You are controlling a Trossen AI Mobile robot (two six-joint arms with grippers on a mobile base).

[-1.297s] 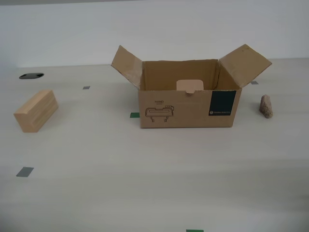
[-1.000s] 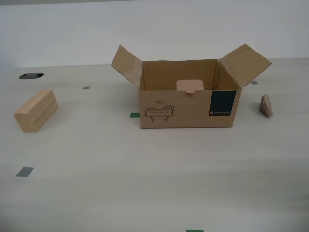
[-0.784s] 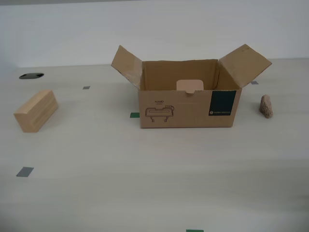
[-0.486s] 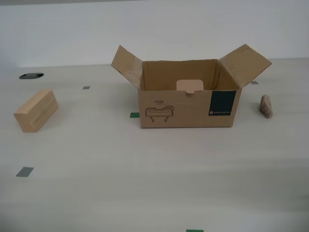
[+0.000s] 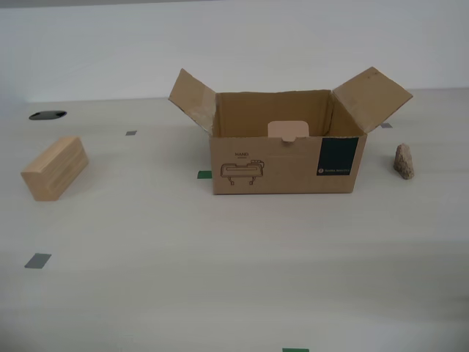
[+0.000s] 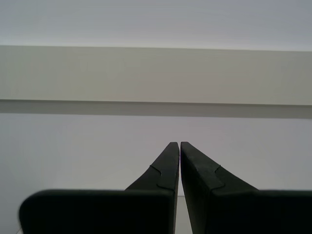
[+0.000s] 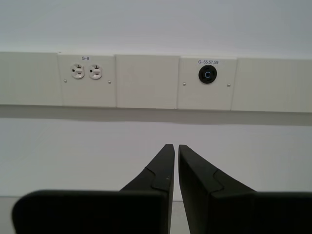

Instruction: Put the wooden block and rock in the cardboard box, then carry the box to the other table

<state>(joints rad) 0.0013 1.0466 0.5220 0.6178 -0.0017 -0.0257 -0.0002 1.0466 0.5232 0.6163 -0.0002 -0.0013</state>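
Nothing has moved in the last moment, so the job has not begun; the wooden block [image 5: 54,168] and rock [image 5: 403,160] sit on the table beside the empty cardboard box [image 5: 284,152]; my first gripper [image 7: 172,146] and my second gripper [image 6: 175,144] are closed on nothing.

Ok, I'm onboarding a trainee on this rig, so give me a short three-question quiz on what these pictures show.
1. True or false: the wooden block is inside the cardboard box.
2. In the exterior view, the rock lies on which side of the box? A left, B right.
3. Fill in: my first tool and my second tool are both ____.

Key: 1 false; 2 B; 3 shut.
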